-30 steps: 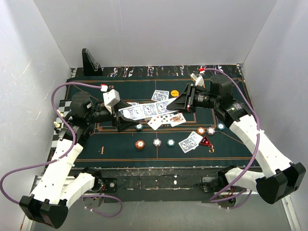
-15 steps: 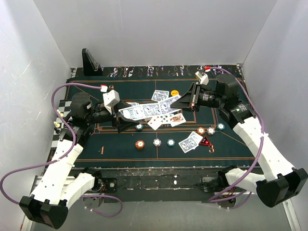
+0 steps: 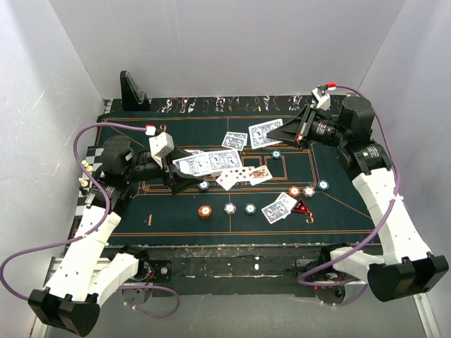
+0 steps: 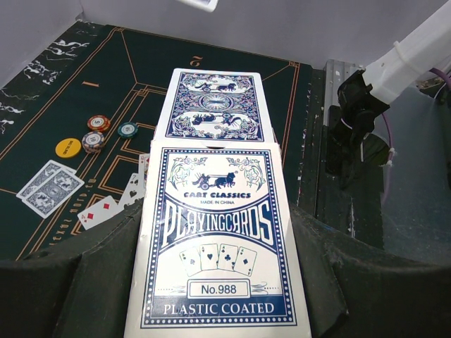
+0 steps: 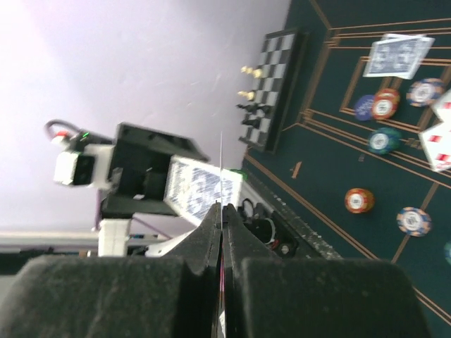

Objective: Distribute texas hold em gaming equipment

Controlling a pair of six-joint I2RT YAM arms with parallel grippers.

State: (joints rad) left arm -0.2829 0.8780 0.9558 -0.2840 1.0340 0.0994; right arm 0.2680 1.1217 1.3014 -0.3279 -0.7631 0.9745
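Blue-backed playing card: it hangs above the far right part of the mat, pinched at its right edge by the right gripper. That gripper's jaws are pressed together on it. In the right wrist view the card shows only as a thin edge rising from between the fingertips.

The left gripper is clamped on a card box, one finger on each long side. It holds the box level over the middle left of the dark green mat. The box is white and blue and printed "PLAYINGCARDS". Another blue-backed card juts out beyond its far end.

Under and just right of the box lie a few face-up cards, overlapping one another. A face-down pair lies beyond them, just left of the held card. A teal chip sits near the held card's front edge.

Toward the near edge three chips stand in a row, apart from each other:
- orange chip
- white chip
- teal chip

To their right is a second face-down pair, with a red triangular marker just beside it. Behind the marker sit another orange chip, a white one and a teal one.

A yellow disc shows in the left wrist view near two chips. The chequered board lies off the mat's left side, with small pieces standing on it.
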